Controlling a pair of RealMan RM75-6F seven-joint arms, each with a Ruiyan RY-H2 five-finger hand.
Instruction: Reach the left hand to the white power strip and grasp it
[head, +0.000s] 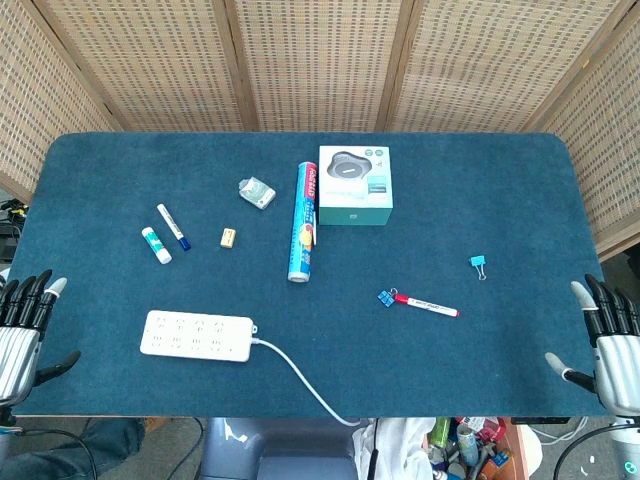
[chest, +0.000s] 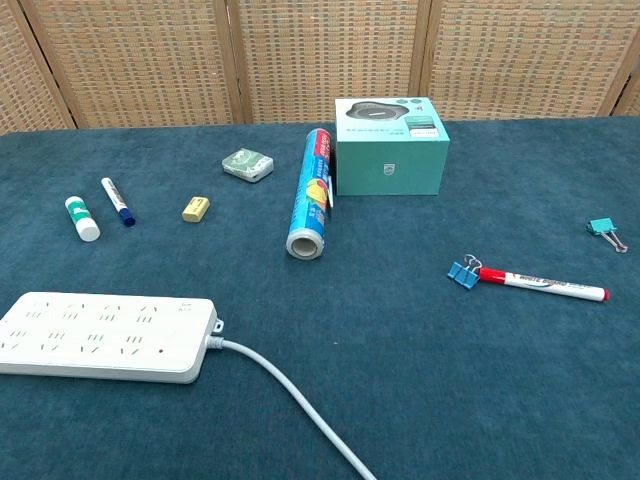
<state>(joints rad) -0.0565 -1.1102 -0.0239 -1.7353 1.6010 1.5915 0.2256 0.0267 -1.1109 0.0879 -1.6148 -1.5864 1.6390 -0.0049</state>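
A: Any writing legible?

B: Little was readable. Dark lettering was seen on the red marker (chest: 552, 285), reading "WHITE BOARD". Print on the teal box (chest: 390, 150) and the roll (chest: 309, 192) was blurred.

A: Strip appearance?

B: The strip (head: 196, 336) was noted as a white, flat, long block with rows of sockets on top; a white cord (head: 300, 381) was seen leaving its right end and running off the near table edge. It was placed flat at the front left of the blue table (head: 500, 210).

A: Hands?

B: The left hand (head: 25, 325) was seen at the table's left edge, fingers apart, nothing held, left of the strip and clear of it. The right hand (head: 608, 340) was seen at the right edge, fingers spread, nothing held. Neither was caught by the chest view.
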